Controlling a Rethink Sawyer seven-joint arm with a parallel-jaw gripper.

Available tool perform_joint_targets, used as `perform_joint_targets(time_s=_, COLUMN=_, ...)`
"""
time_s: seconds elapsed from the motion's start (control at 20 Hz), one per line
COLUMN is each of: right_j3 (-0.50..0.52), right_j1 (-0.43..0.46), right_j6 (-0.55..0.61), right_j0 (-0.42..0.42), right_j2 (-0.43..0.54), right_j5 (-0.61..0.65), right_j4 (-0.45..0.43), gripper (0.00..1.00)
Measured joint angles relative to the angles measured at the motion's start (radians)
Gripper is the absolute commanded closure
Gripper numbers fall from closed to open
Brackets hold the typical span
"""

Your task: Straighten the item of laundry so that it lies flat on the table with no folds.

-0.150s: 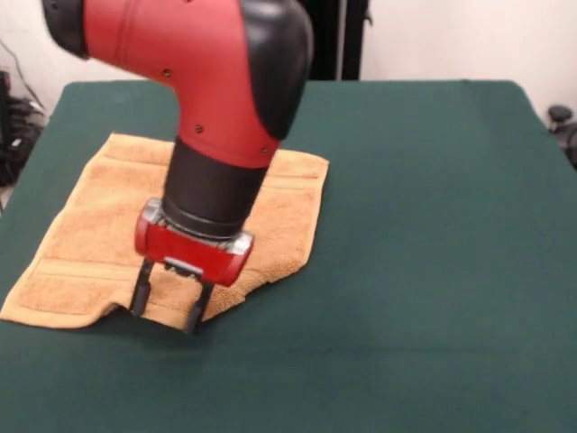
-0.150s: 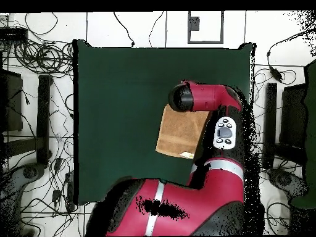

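Observation:
The tan-orange item of laundry (image 1: 99, 225) lies on the left part of the green table (image 1: 433, 225), mostly spread out, with woven bands across it. Its near edge is uneven and slightly lifted, and the near right corner looks turned in. My gripper (image 1: 165, 318) points down at a slant at that near edge, open, with one black finger (image 1: 140, 293) on either side of a strip of the cloth's edge. Seen from overhead, the red arm (image 2: 207, 99) covers the gripper and part of the item of laundry (image 2: 176, 133).
The green table (image 2: 117, 105) stretches far beyond the cloth on the right in the front view. Cables and dark equipment (image 2: 43, 117) crowd the floor on both sides of the table.

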Motion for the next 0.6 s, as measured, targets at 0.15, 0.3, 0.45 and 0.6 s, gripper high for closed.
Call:
perform_joint_targets(time_s=0.15, right_j3=0.004, right_j1=0.003, right_j6=0.0, right_j0=-0.031, right_j2=0.026, right_j5=-0.002, right_j4=0.0, gripper=0.0)
perform_joint_targets(time_s=0.3, right_j3=0.008, right_j1=0.005, right_j6=0.0, right_j0=-0.065, right_j2=0.06, right_j5=-0.002, right_j4=0.0, gripper=0.0)
perform_joint_targets(time_s=0.45, right_j3=0.015, right_j1=-0.002, right_j6=0.0, right_j0=-0.107, right_j2=0.113, right_j5=0.002, right_j4=0.0, gripper=0.0)
perform_joint_targets(time_s=0.6, right_j3=0.035, right_j1=-0.02, right_j6=-0.006, right_j0=-0.193, right_j2=0.223, right_j5=0.027, right_j4=0.0, gripper=0.0)
